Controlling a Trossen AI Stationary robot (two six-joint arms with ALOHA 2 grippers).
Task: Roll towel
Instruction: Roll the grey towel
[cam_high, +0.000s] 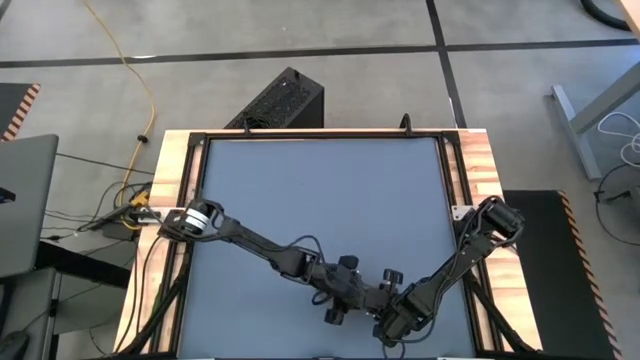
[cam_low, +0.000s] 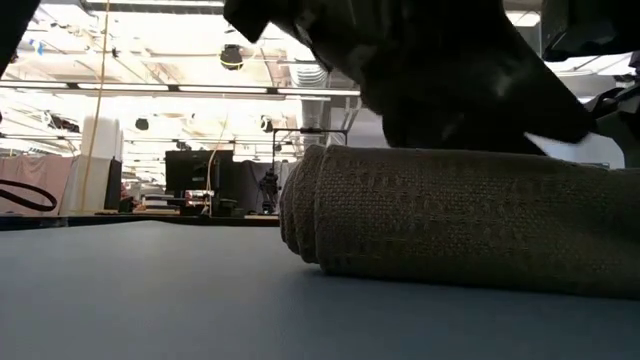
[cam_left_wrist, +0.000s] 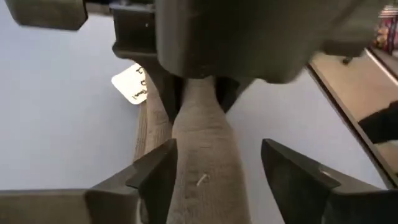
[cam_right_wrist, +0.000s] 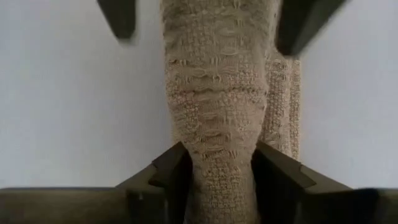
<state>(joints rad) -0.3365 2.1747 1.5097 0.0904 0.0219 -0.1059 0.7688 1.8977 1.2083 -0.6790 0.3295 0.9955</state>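
Note:
The towel (cam_low: 450, 230), grey-brown and rolled into a thick roll, lies on its side on the blue-grey table (cam_high: 320, 190) near the front edge; the arms hide it in the high view. Its white tag (cam_left_wrist: 132, 84) sticks out beside the roll. My right gripper (cam_right_wrist: 219, 155) comes down over the roll, fingers on either side of it. My left gripper (cam_left_wrist: 217, 149) moves, open, above the roll a little farther along, pointing along it. Whether its fingers (cam_left_wrist: 292, 180) are clear of the cloth, I cannot tell. In the high view both grippers (cam_high: 365, 297) (cam_high: 392, 322) meet at the front middle. My right gripper has the roll's two long sides (cam_right_wrist: 186, 155) between its two fingers, coming steeply from above and lying across the roll. The roll is narrower between the fingers than beyond them, and it rests on the table. My left gripper has one finger in line with the roll's edge in its wrist view; whether it touches, I cannot tell.
Wooden rails (cam_high: 170, 200) frame the table on the left and right. A black box (cam_high: 280, 100) stands on the floor beyond the far edge. The table's far half shows bare mat.

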